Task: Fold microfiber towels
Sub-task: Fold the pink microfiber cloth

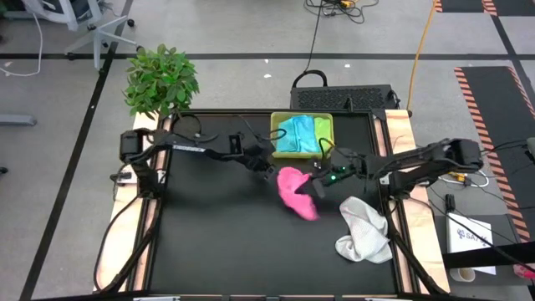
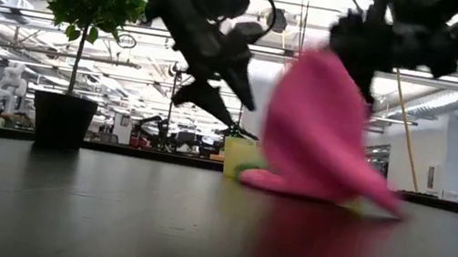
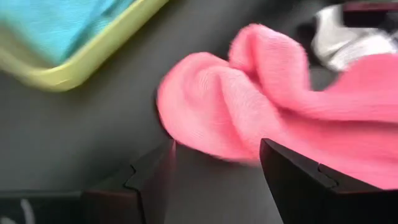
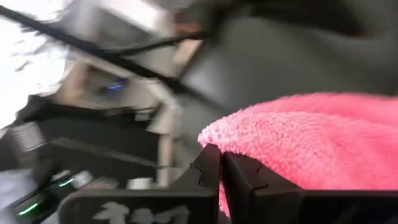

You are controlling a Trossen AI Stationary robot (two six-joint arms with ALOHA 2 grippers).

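Two hands meet over the pink towel (image 1: 295,191) near the middle of the black worktop (image 1: 209,242). The right hand (image 1: 311,186) is clenched on the towel's edge, lifting one end while the rest trails on the surface; the low view blurs that grip. The left hand (image 1: 269,170) hangs just beside the cloth, fingers (image 3: 149,180) spread, grasping nothing. A white towel (image 1: 365,228) lies crumpled near the right edge. Light blue (image 1: 292,134) and lime green (image 1: 321,130) towels sit in the tray (image 1: 301,155), partly hidden by the arms.
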